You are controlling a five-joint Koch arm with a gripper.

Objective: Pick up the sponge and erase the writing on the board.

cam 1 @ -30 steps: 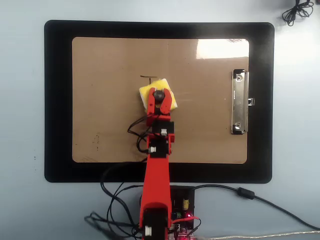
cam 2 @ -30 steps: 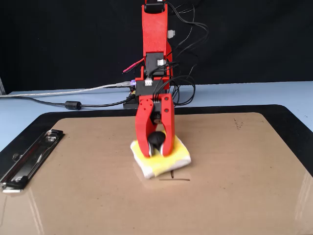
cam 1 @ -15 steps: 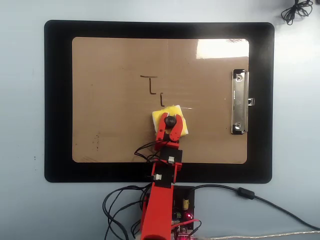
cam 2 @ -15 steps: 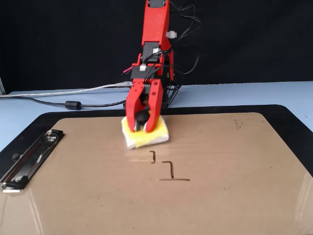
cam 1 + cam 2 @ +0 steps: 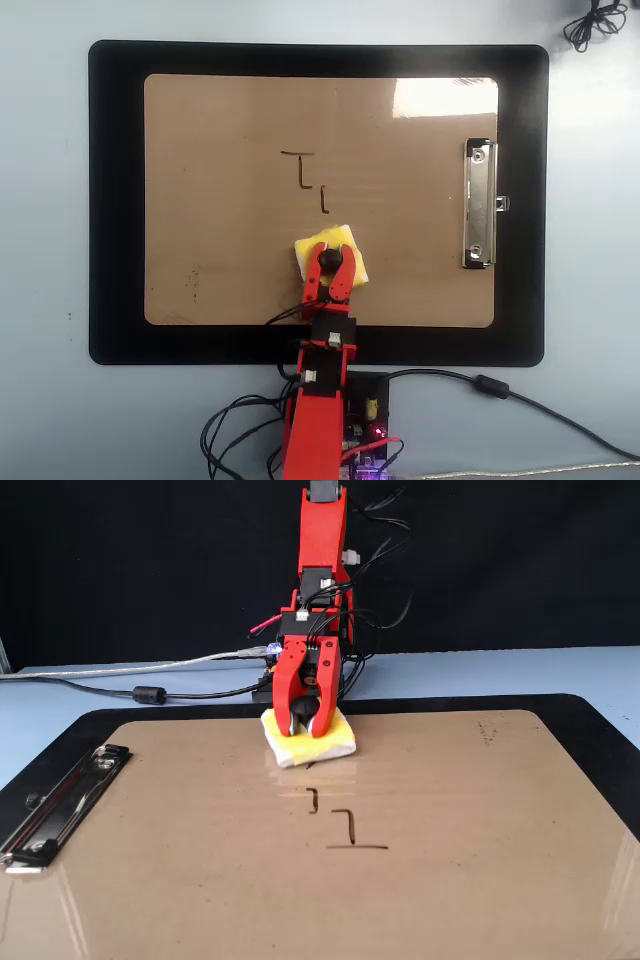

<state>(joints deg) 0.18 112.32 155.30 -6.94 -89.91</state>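
The yellow sponge (image 5: 340, 250) (image 5: 330, 742) lies flat on the tan board (image 5: 220, 240) (image 5: 200, 880), close to the board's edge nearest the arm. My red gripper (image 5: 330, 262) (image 5: 306, 727) is shut on the sponge's black knob, its jaws on either side of it. The writing (image 5: 303, 172) (image 5: 345, 828) is a stepped dark line in the middle of the board, a short way beyond the sponge and apart from it. Most of the knob shows between the jaws in the fixed view.
The board rests on a larger black mat (image 5: 115, 200) (image 5: 600, 730). Its silver clip (image 5: 480, 205) (image 5: 60, 805) is at the right in the overhead view. Cables (image 5: 480, 385) and the arm's base (image 5: 345, 420) sit by the mat's near edge.
The gripper has dragged the sponge back toward the arm's base, off the writing. The stepped lines it covered a second ago now show.
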